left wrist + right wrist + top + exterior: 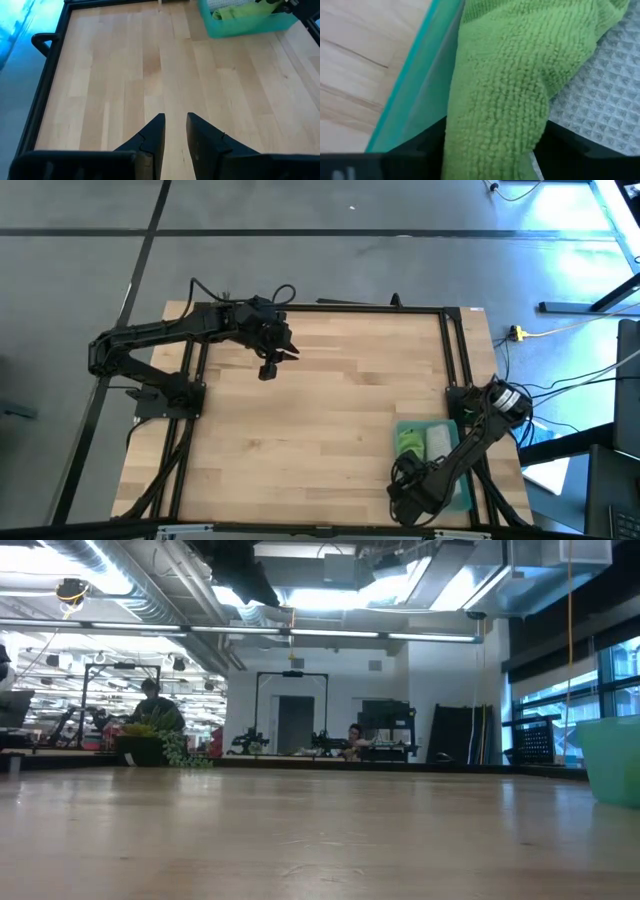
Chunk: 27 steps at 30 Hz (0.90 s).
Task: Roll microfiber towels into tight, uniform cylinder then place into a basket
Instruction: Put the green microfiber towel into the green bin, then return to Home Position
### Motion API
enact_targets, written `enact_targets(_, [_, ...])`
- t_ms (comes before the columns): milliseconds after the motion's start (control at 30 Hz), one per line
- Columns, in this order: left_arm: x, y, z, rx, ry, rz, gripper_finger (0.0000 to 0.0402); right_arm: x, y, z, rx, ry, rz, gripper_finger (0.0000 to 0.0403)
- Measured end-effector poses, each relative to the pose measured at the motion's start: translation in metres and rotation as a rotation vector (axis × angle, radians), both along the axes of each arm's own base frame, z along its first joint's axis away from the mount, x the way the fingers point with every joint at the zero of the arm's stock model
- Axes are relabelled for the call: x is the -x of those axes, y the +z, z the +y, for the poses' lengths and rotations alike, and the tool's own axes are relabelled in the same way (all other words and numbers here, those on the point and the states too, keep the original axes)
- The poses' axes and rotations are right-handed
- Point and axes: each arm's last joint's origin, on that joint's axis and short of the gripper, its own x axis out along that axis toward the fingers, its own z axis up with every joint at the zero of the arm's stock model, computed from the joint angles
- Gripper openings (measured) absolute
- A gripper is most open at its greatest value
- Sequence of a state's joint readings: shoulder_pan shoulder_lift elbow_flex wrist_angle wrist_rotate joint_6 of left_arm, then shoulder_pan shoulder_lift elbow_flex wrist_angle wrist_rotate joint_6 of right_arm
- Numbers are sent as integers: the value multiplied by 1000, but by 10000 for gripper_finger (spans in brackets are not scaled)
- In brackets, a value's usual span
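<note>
Basket sat at lower right of the high view, on the wooden table, with the green towel and grey towel lying side by side inside it, green on the left. Right gripper was down in the basket over the towels; in the right wrist view the green towel filled the centre, bunched between the dark fingers, grey towel just beside it at right, teal basket wall at left. Fingers looked parted either side of the green roll, but I couldn't tell whether they gripped it. Left gripper hung over bare table at upper centre-left, well away from the basket, empty, fingers set narrowly apart. Low view caught the basket at the right edge.
</note>
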<state>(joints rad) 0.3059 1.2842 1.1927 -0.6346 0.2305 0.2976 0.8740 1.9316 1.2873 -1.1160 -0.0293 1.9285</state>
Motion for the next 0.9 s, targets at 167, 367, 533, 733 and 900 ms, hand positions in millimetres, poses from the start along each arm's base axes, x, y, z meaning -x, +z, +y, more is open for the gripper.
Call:
enact_targets(167, [0, 0, 0, 0, 0, 0, 74, -8, 4, -2, -29, -7, 4, 237])
enact_targets(367, [0, 0, 0, 0, 0, 0, 74, -17, 16, 0, -59, 4, -18, 237])
enact_targets(533, [0, 0, 0, -1, 0, 0, 74, -20, 21, 3, -78, 5, -35, 237])
enact_targets(733, [0, 0, 0, -1, 0, 0, 74, -23, 36, 3, -51, -35, -18, 237])
enact_targets(900, [0, 0, 0, -1, 0, -1, 74, -27, 62, 0, -13, -69, 9, 237])
